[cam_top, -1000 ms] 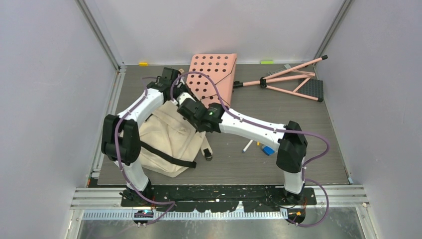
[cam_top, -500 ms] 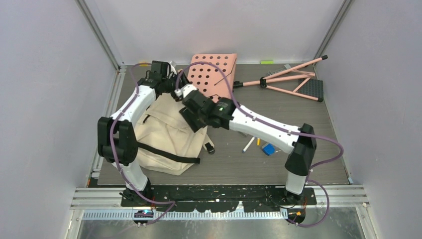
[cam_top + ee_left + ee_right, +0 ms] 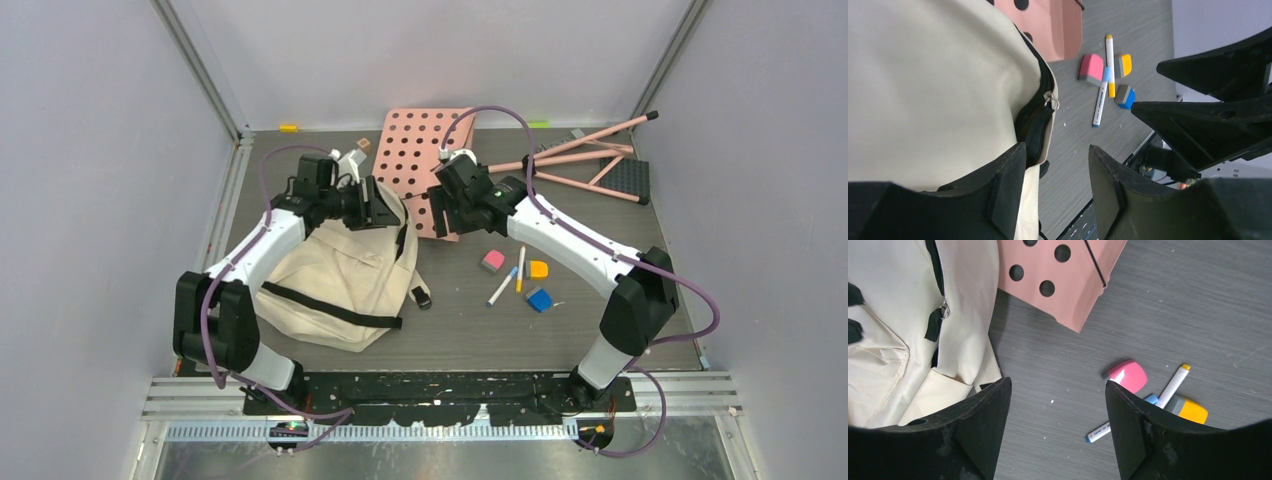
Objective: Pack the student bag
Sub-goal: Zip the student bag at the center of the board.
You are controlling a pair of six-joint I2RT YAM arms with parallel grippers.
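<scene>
**Bag lies flat, top end under the left pincer**

The student bag [image 3: 335,270] lies flat on the bench [image 3: 580,215]. Its long axis slants from the arm bases up to its zippered top, which points at the left pincer [image 3: 385,203] directly above it. That pincer is spread and empty. The right pincer [image 3: 443,212], just right of the bag's top, is also spread and empty.

Arm links [image 3: 560,236]: white shells
Joints [image 3: 628,312]: black housings
Cables [image 3: 497,109]: purple, externally routed
Fingers [image 3: 979,432]: matte black, wedge-shaped
</scene>
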